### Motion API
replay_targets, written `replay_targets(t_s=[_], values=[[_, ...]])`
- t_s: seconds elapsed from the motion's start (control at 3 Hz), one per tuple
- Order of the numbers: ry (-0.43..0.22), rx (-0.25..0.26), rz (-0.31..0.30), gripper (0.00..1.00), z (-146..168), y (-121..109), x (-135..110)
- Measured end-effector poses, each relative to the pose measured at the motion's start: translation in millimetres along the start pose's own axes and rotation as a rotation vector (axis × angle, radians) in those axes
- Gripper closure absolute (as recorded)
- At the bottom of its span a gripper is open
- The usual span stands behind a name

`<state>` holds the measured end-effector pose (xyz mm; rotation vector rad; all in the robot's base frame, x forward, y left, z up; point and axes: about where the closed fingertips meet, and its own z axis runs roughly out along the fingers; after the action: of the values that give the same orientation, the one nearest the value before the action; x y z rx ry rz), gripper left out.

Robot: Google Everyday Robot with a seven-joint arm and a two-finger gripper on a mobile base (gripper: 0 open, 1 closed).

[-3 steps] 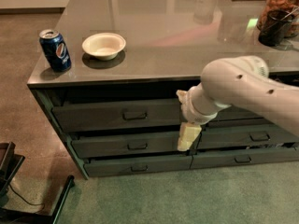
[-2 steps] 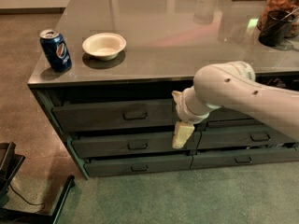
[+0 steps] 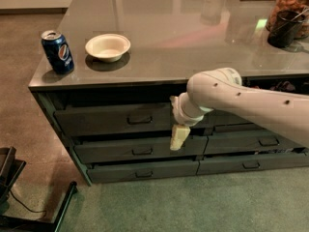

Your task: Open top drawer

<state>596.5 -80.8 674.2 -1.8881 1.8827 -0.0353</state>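
Note:
The top drawer [image 3: 96, 121] is the tall dark grey-green front at the top of the left stack, under the counter edge. Its small loop handle [image 3: 139, 119] sits at the centre of the front. The drawer front stands slightly proud of the frame. My white arm reaches in from the right. My gripper [image 3: 177, 137] hangs pointing down in front of the right end of the left stack, to the right of the handle and a little below it, not touching it.
On the glossy counter [image 3: 193, 42] stand a blue soda can [image 3: 57, 51] and a white bowl [image 3: 107, 47] at the left, dark jars [image 3: 288, 18] at the back right. Shallower drawers [image 3: 140, 151] lie below; a second stack [image 3: 256, 144] is right. A black stand [image 3: 19, 192] is at lower left.
My arm and gripper have shifted left along the drawer fronts, closer to the top drawer's handle. The drawers, can and bowl have not moved.

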Motion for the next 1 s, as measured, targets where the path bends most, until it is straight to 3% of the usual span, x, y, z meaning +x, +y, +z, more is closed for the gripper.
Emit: replay_targets(t_s=[1.0], values=[[-0.004, -0.029, 0.009, 0.00, 47, -25, 0]])
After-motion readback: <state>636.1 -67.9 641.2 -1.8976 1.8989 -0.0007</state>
